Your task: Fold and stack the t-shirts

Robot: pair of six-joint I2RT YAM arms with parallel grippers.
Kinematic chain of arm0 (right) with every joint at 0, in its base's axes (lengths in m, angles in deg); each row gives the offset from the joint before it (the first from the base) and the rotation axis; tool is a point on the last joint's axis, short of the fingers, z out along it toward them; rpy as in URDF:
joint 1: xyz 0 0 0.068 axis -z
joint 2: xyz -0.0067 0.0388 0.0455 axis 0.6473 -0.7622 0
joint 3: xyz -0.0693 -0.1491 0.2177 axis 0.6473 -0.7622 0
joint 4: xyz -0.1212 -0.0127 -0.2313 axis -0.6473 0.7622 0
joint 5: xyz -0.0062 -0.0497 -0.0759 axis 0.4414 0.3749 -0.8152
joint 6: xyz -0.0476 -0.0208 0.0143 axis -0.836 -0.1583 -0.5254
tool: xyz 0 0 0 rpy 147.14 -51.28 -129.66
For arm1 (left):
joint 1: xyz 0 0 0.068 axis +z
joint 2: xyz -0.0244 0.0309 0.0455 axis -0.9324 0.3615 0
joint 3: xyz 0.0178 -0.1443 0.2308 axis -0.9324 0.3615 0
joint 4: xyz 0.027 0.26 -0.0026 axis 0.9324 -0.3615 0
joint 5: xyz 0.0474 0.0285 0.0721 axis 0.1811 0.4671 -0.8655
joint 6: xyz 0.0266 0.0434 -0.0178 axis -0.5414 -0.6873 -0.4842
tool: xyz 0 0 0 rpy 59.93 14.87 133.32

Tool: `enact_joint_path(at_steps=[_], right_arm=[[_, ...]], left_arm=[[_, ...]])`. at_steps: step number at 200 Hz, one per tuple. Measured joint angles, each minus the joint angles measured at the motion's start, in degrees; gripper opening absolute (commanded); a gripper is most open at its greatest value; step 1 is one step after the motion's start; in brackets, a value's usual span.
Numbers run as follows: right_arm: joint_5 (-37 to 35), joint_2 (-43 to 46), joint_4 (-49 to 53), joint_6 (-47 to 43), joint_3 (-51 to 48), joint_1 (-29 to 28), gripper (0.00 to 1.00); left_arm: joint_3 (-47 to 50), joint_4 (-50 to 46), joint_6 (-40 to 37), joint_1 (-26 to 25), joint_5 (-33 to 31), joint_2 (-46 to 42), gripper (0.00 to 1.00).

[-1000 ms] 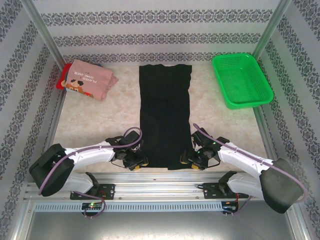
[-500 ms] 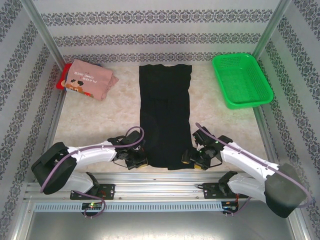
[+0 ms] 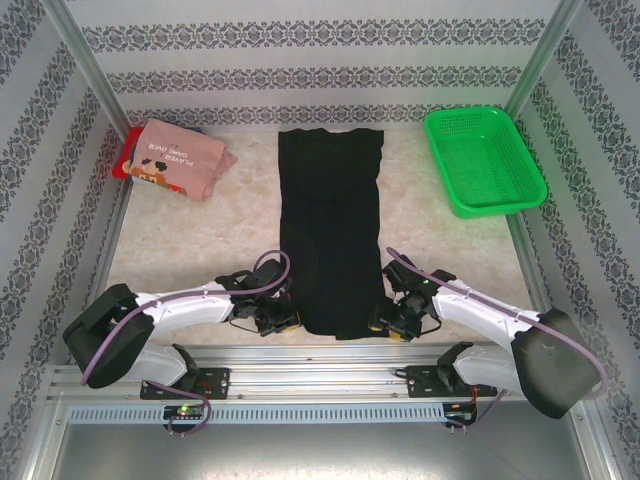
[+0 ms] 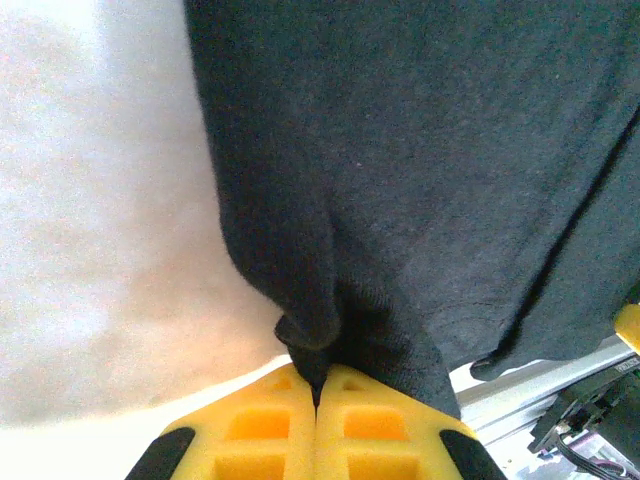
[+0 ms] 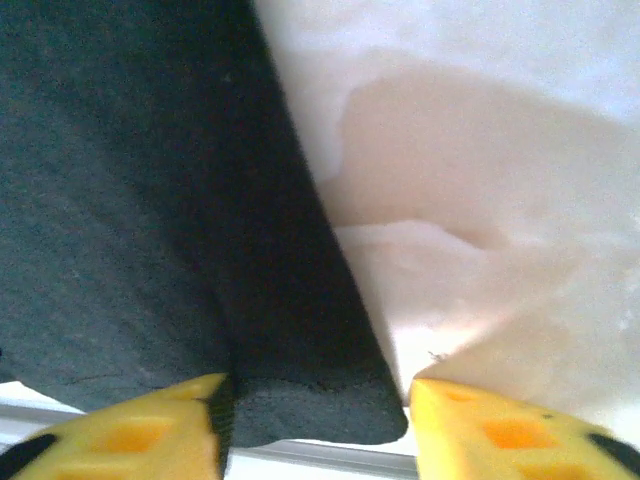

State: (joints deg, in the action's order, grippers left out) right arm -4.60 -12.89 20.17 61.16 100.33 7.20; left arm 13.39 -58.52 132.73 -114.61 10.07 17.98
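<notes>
- Your left fingers (image 4: 290, 420) pinch the black shirt (image 3: 330, 230) at its near-left hem, by the desk's (image 3: 230, 230) near edge.
- Your right fingers (image 5: 130, 435) gape, straddling its near-right corner.
- The pink shirt (image 3: 180, 158) hides most of the red shirt (image 3: 124, 160) in the far-left corner.

From above and behind me, my top camera looks down on the whole black t-shirt (image 3: 330, 240). My left wrist camera sits close at that shirt's near left corner, my right wrist camera at its near right corner. Each shares the near hem with the top view.

Left hand (image 3: 281, 322), right hand (image 3: 386, 322) at black t-shirt (image 3: 332, 215) near corners, apparently touching.
</notes>
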Motion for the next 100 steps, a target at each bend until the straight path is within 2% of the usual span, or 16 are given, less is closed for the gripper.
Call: enact_joint_path(at_steps=[31,57,100], right_arm=[[-1.8,-0.2,2.1,0.8,0.2,0.0,0.14],[-1.2,-0.1,-0.6,1.1,0.3,-0.4,0.01],[-1.2,0.7,-1.9,1.1,0.6,-0.4,0.00]], left_arm=[[0.3,0.3,0.0,0.0,0.1,-1.6,0.00],[0.4,0.3,0.0,0.0,0.1,-3.0,0.00],[0.3,0.3,-0.5,0.0,0.1,-3.8,0.00]])
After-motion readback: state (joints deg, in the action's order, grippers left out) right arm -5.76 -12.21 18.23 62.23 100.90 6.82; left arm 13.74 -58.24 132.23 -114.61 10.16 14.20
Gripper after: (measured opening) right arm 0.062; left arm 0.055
